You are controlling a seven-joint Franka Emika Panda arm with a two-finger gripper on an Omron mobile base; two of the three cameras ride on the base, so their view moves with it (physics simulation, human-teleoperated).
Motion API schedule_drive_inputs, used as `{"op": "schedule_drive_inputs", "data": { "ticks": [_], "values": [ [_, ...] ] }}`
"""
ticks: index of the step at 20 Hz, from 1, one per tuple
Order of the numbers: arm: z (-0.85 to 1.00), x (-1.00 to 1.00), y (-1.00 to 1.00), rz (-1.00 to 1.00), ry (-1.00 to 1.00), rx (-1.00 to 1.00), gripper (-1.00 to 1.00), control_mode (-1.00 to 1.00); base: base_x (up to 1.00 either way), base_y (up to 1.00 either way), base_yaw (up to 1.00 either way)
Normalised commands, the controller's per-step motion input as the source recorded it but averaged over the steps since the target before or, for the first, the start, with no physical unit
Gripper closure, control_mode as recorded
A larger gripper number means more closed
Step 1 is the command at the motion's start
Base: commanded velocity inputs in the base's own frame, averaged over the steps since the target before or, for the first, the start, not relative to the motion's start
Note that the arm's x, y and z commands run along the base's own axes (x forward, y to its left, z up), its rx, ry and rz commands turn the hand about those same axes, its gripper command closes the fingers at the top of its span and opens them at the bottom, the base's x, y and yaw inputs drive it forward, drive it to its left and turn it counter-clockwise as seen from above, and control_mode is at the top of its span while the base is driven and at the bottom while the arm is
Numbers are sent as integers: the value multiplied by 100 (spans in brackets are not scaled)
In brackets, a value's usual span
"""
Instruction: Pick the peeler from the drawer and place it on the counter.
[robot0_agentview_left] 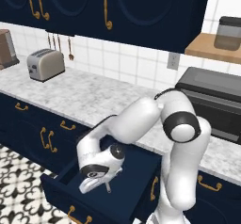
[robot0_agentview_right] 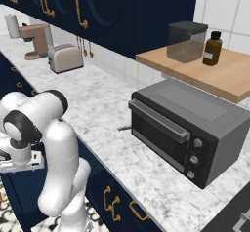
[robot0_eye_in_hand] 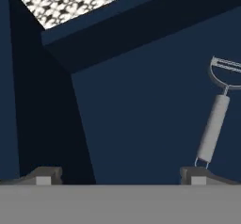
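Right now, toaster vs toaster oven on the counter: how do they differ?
Colour: the toaster is pale beige-silver, the toaster oven dark grey. Size: the toaster is clearly the smaller, the toaster oven a wide box. Front: the toaster oven has a bar-handled door and three knobs; the toaster has top slots. Place: the toaster oven sits under the wooden shelf, the toaster farther along. Both stand upright on the counter.

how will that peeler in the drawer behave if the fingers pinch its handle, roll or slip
The peeler looks rigid and probably light, since its grey handle is slim. That handle looks round and smooth, so it may slip or twist unless pinched squarely. It lies flat on the drawer floor, and its wide forked head should keep it from rolling far if nudged.
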Motion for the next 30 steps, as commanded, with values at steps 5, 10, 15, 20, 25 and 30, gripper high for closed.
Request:
{"op": "schedule_drive_inputs", "data": {
  "ticks": [5, 10, 15, 20, 25, 30],
  "values": [
    [0, 33, -26, -20, 6, -21, -100, -100, 0, 0, 0],
    [1, 66, -24, -28, 0, -11, -100, -100, 0, 0, 0],
    [-12, 5, -2, -23, -2, -3, -100, -100, 0, 0, 0],
    [-8, -31, -1, -23, 0, 0, -100, -100, 0, 0, 0],
    [-25, -35, -17, -21, 0, 0, -100, -100, 0, 0, 0],
    [-53, 35, -1, -8, 0, 0, -100, -100, 0, 0, 0]
  ]
}}
